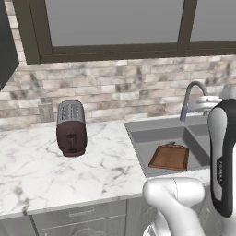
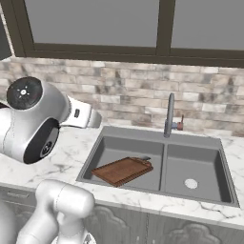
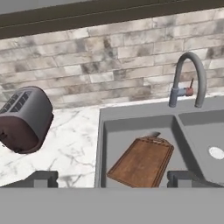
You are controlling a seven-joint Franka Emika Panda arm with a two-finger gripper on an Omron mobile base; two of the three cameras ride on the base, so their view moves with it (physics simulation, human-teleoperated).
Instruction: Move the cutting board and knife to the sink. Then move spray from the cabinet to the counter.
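We see cutting board lying in left basin of sink, toaster on table, our gripper above, jaws spread wide, holding nothing

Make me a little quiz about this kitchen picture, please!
1. True or false: the flat reddish-brown wooden cutting board lies in the left basin of the grey double sink.
2. Which stands on the white marble counter? A) a kettle B) a dark red and grey toaster C) a bowl
3. Fill in: the robot's tool is ____, with nothing between its fingers.

Key: 1 true; 2 B; 3 open.
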